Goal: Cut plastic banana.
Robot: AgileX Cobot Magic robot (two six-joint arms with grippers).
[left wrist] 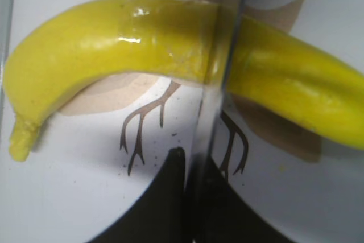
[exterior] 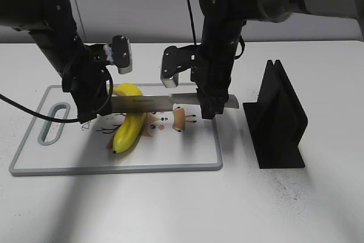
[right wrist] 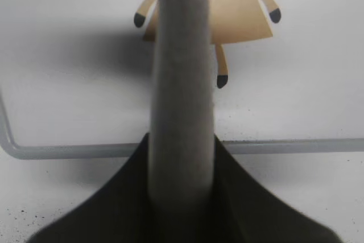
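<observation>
The plastic banana (exterior: 129, 119) is seen lying on the cutting board (exterior: 187, 157), across the printed deer, with its dark tip toward the board's near edge. A knife (exterior: 151, 103) is held level across the banana's middle; in the left wrist view the blade (left wrist: 219, 89) is seen meeting the yellow skin. The right tool (exterior: 209, 106) is clamped on the knife handle (right wrist: 182, 112). The left tool (exterior: 94, 103) is lowered at the blade's far end beside the banana, and it is closed. For a clean cut, the blade should be kept square to the banana and pressed straight down, so the glossy fruit is not rolled aside. A black knife stand (exterior: 278, 120) is left on the surface at the right.
</observation>
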